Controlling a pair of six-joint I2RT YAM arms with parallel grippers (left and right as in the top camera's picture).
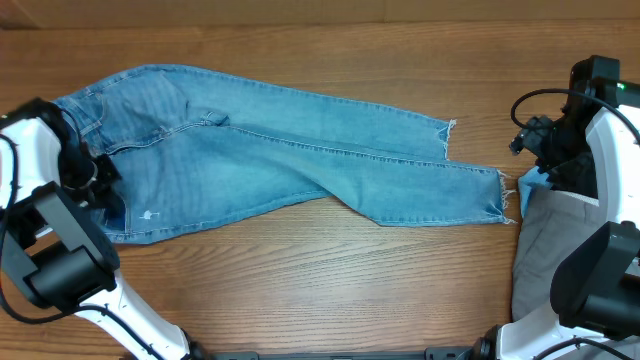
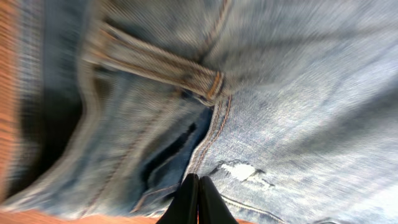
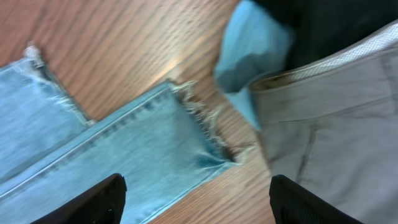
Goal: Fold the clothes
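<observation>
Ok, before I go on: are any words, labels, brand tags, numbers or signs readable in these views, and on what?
None can be read.
The light-blue washed denim jeans show only stitching and a small distressed patch, with no legible tag; the left wrist view of them is motion-blurred.
The grey trousers and the brown wooden table bear no print.

Even bright light overhead; both wrist views smeared by motion blur.

Robot lab workbench: wood-grain table (image 1: 300, 285), white arms (image 1: 55, 255) either side.
</observation>
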